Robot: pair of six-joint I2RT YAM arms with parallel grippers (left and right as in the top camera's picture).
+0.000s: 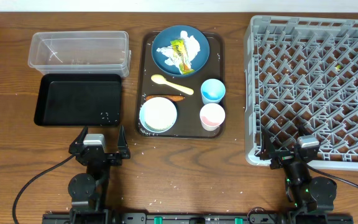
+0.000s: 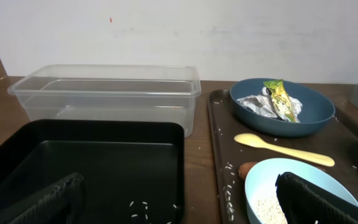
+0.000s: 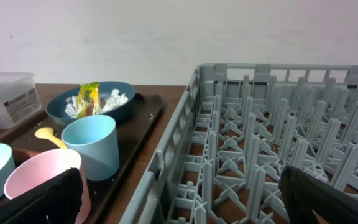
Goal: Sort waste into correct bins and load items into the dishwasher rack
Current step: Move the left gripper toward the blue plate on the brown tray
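Observation:
On the brown serving tray (image 1: 218,68) a dark blue bowl (image 1: 160,43) holds crumpled white paper (image 1: 190,48) and a yellow-green wrapper (image 2: 279,96). Below it lie a pale yellow spoon (image 1: 171,84) and an orange stick (image 1: 165,98). A light blue bowl (image 1: 158,115) holds rice (image 2: 266,208). A light blue cup (image 1: 212,91) and a pink cup (image 1: 212,116) stand upright. The clear tub (image 1: 79,53) and black tray (image 1: 78,99) sit left, the grey rack (image 1: 316,87) right. My left gripper (image 1: 98,144) and right gripper (image 1: 289,146) are open and empty, near the front edge.
A few loose rice grains lie in the black tray (image 2: 148,205) and on the serving tray's edge (image 2: 229,186). A white wall stands behind the table. Cables curve from both grippers down to the front edge.

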